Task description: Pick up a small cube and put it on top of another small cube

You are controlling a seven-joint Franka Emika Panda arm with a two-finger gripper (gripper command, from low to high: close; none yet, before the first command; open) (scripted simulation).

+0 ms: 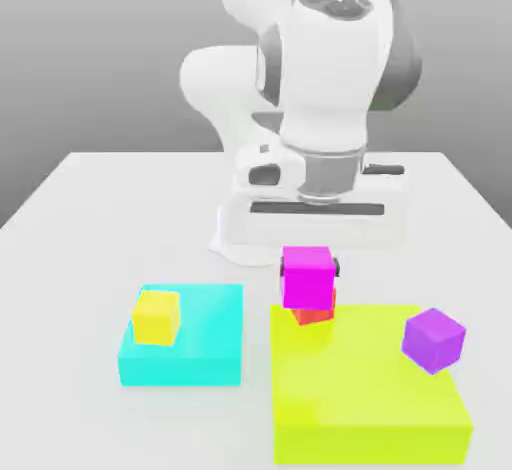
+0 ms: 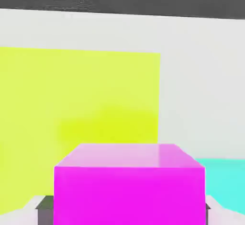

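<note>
The small cube (image 1: 307, 278), bright magenta-pink, is between the dark fingers of my gripper (image 1: 309, 270), which is shut on it. In the exterior view it is in front of the other small cube (image 1: 316, 314), the red one, at the far edge of the flat lime block (image 1: 370, 398). Just a strip of red shows under the pink cube, and I cannot tell whether the two touch. In the hand view the pink cube (image 2: 129, 185) is close up between the fingers (image 2: 44, 204), with the lime block (image 2: 76, 95) beyond it.
A violet-purple cube (image 1: 434, 339) sits on the lime block toward the exterior view's right. On the exterior view's left, a yellow cube (image 1: 157, 317) rests on the flat cyan block (image 1: 205, 348). The robot's white base (image 1: 310, 218) stands behind on the white table (image 1: 80, 258).
</note>
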